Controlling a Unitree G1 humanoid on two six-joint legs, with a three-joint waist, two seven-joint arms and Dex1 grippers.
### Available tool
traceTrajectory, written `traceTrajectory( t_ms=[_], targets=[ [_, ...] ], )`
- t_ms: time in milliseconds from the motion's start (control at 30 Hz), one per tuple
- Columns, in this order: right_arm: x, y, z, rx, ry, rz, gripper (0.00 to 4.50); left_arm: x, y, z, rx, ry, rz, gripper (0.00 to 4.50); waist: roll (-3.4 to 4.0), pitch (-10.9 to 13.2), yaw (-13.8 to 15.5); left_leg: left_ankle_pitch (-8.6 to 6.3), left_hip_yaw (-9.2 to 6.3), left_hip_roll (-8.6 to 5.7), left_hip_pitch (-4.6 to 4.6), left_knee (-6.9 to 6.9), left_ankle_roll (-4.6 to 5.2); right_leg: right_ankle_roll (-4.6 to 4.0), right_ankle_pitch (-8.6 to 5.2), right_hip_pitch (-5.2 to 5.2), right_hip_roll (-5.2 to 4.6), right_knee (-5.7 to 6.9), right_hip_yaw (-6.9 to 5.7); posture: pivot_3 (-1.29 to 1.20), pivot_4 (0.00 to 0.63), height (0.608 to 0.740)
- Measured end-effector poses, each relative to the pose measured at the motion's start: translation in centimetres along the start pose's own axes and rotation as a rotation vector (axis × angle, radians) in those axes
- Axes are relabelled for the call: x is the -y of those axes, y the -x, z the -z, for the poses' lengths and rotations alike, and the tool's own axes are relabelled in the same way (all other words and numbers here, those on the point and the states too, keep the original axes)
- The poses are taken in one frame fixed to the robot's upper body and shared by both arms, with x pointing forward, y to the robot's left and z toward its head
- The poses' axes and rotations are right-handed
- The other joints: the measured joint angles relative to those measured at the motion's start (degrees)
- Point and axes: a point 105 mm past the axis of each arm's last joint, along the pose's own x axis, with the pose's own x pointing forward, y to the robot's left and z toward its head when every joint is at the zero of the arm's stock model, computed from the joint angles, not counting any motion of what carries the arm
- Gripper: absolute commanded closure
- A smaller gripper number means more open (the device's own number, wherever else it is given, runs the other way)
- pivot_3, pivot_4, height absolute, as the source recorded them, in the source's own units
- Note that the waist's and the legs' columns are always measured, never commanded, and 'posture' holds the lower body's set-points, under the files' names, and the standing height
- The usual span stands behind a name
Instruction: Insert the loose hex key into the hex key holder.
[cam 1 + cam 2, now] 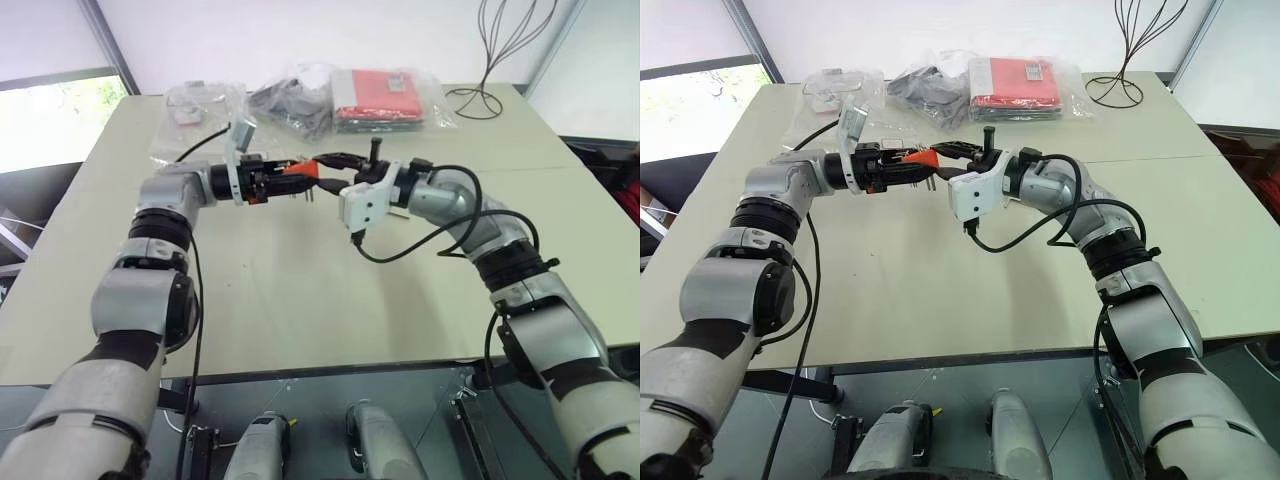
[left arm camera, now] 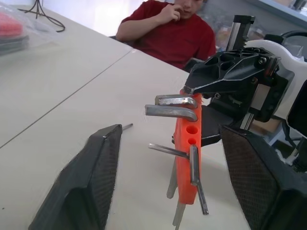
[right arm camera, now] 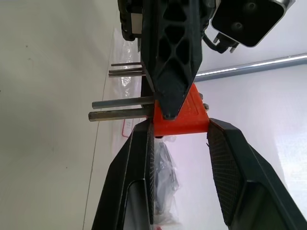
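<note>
beige table (image 1: pixel 300 300) | orange hex key holder (image 2: pixel 188 158), metal keys sticking out | right pincer (image 3: pixel 180 129) clamped on it | left pincer (image 2: pixel 168 158) apart

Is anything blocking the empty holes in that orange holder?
Nothing visible does. The two empty holes in the hex key holder face open air; the right gripper clamps the holder's end beside them.

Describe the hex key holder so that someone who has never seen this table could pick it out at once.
Start at the pale table, where the robot's two arms meet above its middle. Between the left tool and the right tool sits the hex key holder. It is a small orange block with short metal keys sticking out, unlike the large flat red packet in clear plastic at the table's far edge.
</note>
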Motion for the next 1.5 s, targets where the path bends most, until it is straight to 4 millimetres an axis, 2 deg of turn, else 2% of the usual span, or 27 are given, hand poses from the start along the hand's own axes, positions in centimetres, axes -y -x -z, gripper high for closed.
traceTrajectory(
  t_ms=[100,333,367,400,567,667,767,833,933,1000,1033,1067,1167,1333,1500],
  targets=[
    [0.0,0.0,0.3,-0.02,-0.011,-0.003,3.48,0.2,-0.4,0.0,0.004,-0.002,0.021,4.48,0.0,0.0,0.1,0.0,0.0,0.0,0.0,0.03,0.0,0.0,0.0,0.01,0.0,0.01,0.0,0.0,0.15,0.74],
    [-0.2,0.1,0.2,-0.017,-0.026,-0.005,3.48,0.3,-0.3,0.1,0.001,-0.018,0.025,4.48,0.0,0.0,0.0,0.0,0.0,0.0,0.0,0.04,0.0,0.0,0.0,0.01,0.0,0.04,0.01,0.0,0.15,0.74],
    [-0.2,0.1,0.2,-0.018,-0.03,-0.006,2.68,0.3,-0.3,0.1,0.001,-0.017,0.025,4.5,0.0,0.0,0.0,0.0,0.0,0.0,0.0,0.05,0.0,0.0,0.0,0.01,0.0,0.04,0.01,0.0,0.15,0.74],
    [-0.2,0.1,0.2,-0.018,-0.031,-0.007,2.43,0.3,-0.3,0.1,0.001,-0.017,0.025,4.5,0.0,0.0,0.0,0.0,0.0,0.0,0.0,0.06,0.0,0.0,0.0,0.01,0.0,0.04,0.01,0.0,0.15,0.74],
    [-1.2,0.3,-0.5,0.01,-0.046,-0.047,0.03,-0.1,-0.2,-0.1,0.012,-0.022,-0.012,4.5,0.0,0.0,0.0,0.0,0.0,0.0,0.0,0.08,0.0,0.01,0.0,0.01,0.0,0.05,0.01,0.0,0.15,0.74],
    [-1.4,0.9,-0.2,-0.017,-0.029,-0.064,0.03,0.1,-0.3,-0.4,0.015,-0.044,-0.006,4.5,0.0,0.0,0.1,0.0,0.0,0.0,-0.01,0.12,0.0,0.01,0.01,0.01,0.0,0.06,0.01,0.0,0.15,0.74],
    [-2.2,2.5,1.0,-0.088,-0.053,-0.113,0.03,0.6,-0.4,-1.1,-0.002,-0.143,0.004,4.5,0.0,0.0,0.3,0.0,0.0,0.0,0.0,0.14,0.0,0.01,0.01,0.07,-0.01,0.05,0.01,0.0,0.15,0.74],
    [-3.0,4.8,3.4,-0.216,-0.185,-0.118,0.03,0.9,0.3,-0.2,-0.071,-0.256,0.004,4.5,0.0,0.0,0.6,0.0,0.02,0.0,0.01,0.15,0.0,0.01,0.01,0.09,-0.03,0.04,0.05,0.0,0.15,0.74],
    [-4.2,10.3,9.4,-0.558,-0.498,-0.15,0.03,1.5,2.1,2.6,-0.166,-0.284,0.021,4.5,0.0,0.0,0.8,-0.01,0.05,0.02,0.05,0.2,0.01,0.04,0.05,0.09,-0.01,0.06,0.19,0.0,0.15,0.74],
    [-5.8,13.0,11.8,-0.723,-0.687,-0.19,0.03,2.5,3.0,3.8,-0.208,-0.263,0.05,4.5,0.0,0.0,0.6,-0.01,0.09,0.05,0.05,0.24,0.02,0.04,0.05,0.09,0.03,0.06,0.22,0.0,0.15,0.74],
    [-6.6,13.6,12.2,-0.763,-0.755,-0.214,0.03,3.0,3.2,3.8,-0.217,-0.261,0.066,4.5,0.0,0.0,0.6,-0.01,0.11,0.06,0.05,0.25,0.02,0.03,0.05,0.09,0.05,0.06,0.21,0.0,0.15,0.74],
    [-7.3,13.6,12.4,-0.779,-0.8,-0.232,0.03,3.4,3.1,3.6,-0.223,-0.268,0.08,4.5,0.0,0.0,0.6,-0.01,0.13,0.08,0.05,0.27,0.02,0.03,0.05,0.09,0.07,0.07,0.21,0.0,0.15,0.74],
    [-9.1,11.6,12.7,-0.793,-0.935,-0.283,0.03,5.1,2.9,2.8,-0.23,-0.303,0.128,4.5,0.0,0.0,-0.2,0.0,0.3,0.12,0.15,0.34,0.03,0.0,0.08,0.09,0.11,0.13,0.37,0.0,0.15,0.74],
    [-8.7,10.1,13.4,-0.815,-1.004,-0.257,0.03,5.6,3.1,3.5,-0.234,-0.269,0.112,4.5,0.01,0.0,-0.1,0.0,0.35,0.15,0.12,0.54,0.03,0.02,0.08,0.09,0.11,0.26,0.41,0.0,0.15,0.74],
    [-8.7,8.6,13.2,-0.811,-1.027,-0.252,0.03,6.0,3.3,3.9,-0.229,-0.25,0.094,4.5,0.01,0.0,-0.1,-0.02,0.39,0.17,0.08,0.6,0.04,0.07,0.11,0.09,0.07,0.26,0.42,0.0,0.15,0.74]
  ],
)
